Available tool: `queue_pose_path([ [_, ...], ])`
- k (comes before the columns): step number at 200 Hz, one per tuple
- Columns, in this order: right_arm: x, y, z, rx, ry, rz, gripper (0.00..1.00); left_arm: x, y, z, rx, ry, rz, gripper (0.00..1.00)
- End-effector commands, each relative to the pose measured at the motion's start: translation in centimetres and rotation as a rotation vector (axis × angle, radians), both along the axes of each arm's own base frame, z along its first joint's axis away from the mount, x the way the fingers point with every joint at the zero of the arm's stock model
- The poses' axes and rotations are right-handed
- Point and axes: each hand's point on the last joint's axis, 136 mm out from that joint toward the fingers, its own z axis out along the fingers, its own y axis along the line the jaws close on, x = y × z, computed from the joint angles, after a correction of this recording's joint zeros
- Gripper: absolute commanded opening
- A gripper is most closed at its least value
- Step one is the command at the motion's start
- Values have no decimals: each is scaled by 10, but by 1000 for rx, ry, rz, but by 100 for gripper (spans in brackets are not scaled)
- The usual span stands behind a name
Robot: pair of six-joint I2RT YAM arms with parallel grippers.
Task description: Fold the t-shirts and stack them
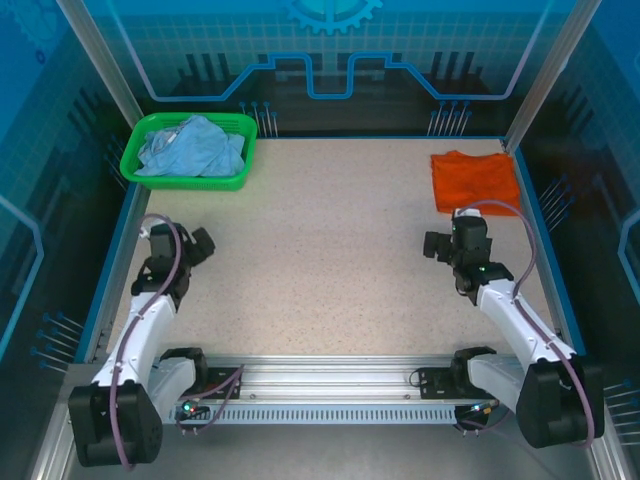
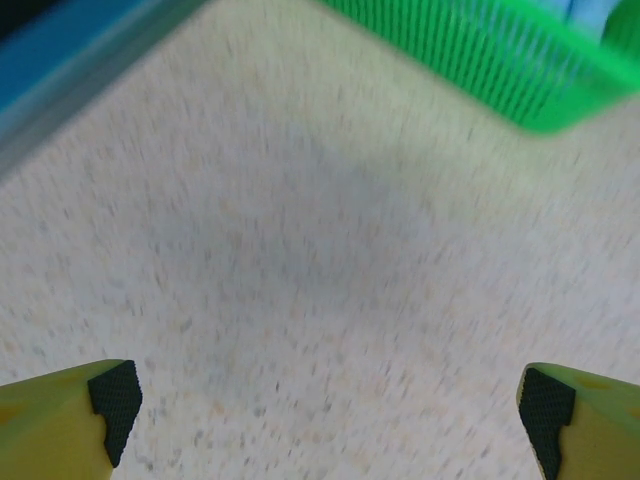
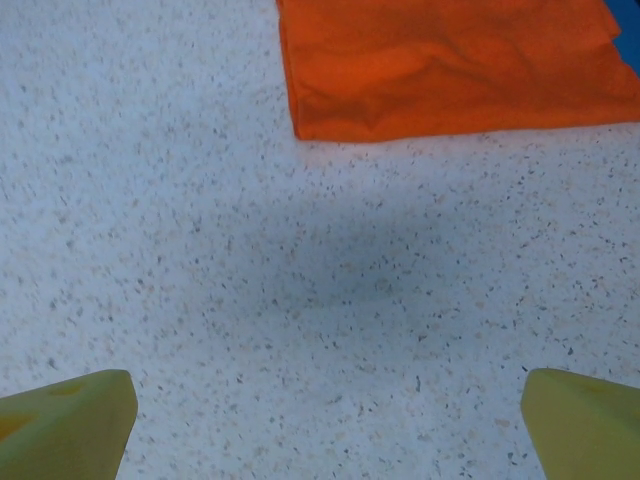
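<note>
The bright orange t-shirt [image 1: 476,179] lies folded into a flat rectangle at the table's far right; in the right wrist view the orange t-shirt [image 3: 450,65] sits just beyond my fingers. A pale blue t-shirt [image 1: 192,147] is crumpled inside the green basket [image 1: 133,168] at the far left. My right gripper [image 1: 446,243] hovers open just short of the orange t-shirt's near edge, nothing between its fingers [image 3: 70,425]. Over bare table on the left, my left gripper [image 1: 196,245] stands open and holds nothing, its black pads [image 2: 115,405] wide apart.
The green basket's rim [image 2: 500,60] crosses the top right of the left wrist view. Blue raised edging [image 1: 555,260] borders the speckled table [image 1: 320,260] on the left, right and far sides. An aluminium rail [image 1: 330,385] carries both arm bases at the near edge.
</note>
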Motion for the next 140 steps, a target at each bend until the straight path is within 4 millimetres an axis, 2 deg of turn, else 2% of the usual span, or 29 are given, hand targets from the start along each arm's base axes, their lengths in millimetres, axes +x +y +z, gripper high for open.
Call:
queue_pose_path([
  [1, -2, 4, 0, -25, -72, 54, 100, 16, -10, 11, 47, -115, -119, 99],
  [7, -3, 8, -5, -9, -83, 84, 100, 16, -11, 4, 43, -107, -123, 99],
  [16, -3, 30, -9, 60, -118, 234, 100, 15, -11, -7, 26, -95, -116, 99],
  [21, -3, 33, -10, 83, -138, 266, 100, 15, -12, -13, 18, -88, -119, 99],
  [41, 5, 17, -26, 74, -107, 179, 100, 16, -13, -33, 16, -78, -120, 99],
  [73, 32, 6, -27, 50, -120, 134, 100, 45, -15, -25, 79, -136, -175, 99],
  [85, 48, 2, -21, 40, -158, 99, 100, 59, -15, -21, 93, -164, -187, 99],
  [117, 82, 9, -16, -15, -203, 129, 100, 95, -17, -15, 107, -253, -199, 99],
  [140, 85, 19, -14, -82, -209, 162, 100, 111, -24, -17, 157, -233, -252, 99],
])
